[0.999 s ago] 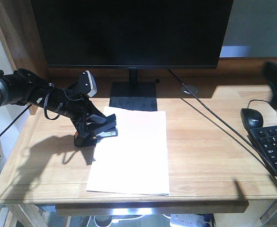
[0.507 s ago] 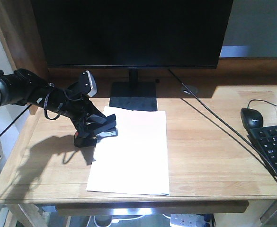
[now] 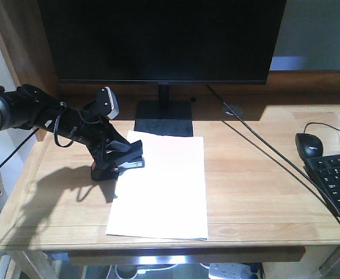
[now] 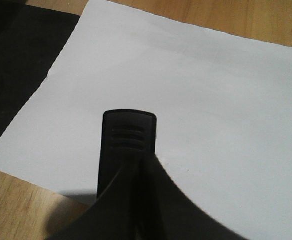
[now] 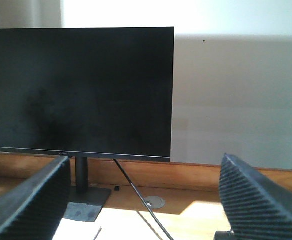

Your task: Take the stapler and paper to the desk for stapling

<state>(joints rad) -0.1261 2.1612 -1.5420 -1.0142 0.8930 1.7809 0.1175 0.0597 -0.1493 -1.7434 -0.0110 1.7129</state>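
The white paper (image 3: 164, 186) lies flat on the desk (image 3: 257, 186) in front of the monitor stand. My left gripper (image 3: 113, 164) reaches in from the left and is shut on the black stapler (image 3: 129, 160), which sits at the paper's upper left edge. In the left wrist view the stapler's ribbed black end (image 4: 128, 135) sticks out from between my closed fingers (image 4: 136, 200) over the paper (image 4: 195, 90). My right gripper (image 5: 145, 160) is raised off the desk with its ribbed fingers (image 5: 250, 195) wide apart and nothing between them. It faces the monitor and is outside the front view.
A large black monitor (image 3: 164, 40) on a square stand (image 3: 164, 119) fills the back. A cable (image 3: 262, 145) runs diagonally across the right half of the desk. A black mouse (image 3: 309, 144) and keyboard (image 3: 338, 180) sit at the right edge. A wooden shelf side (image 3: 18, 40) rises at the left.
The right arm, seen two seconds ago at the front view's right edge, has left that view. The left gripper and stapler have not moved.
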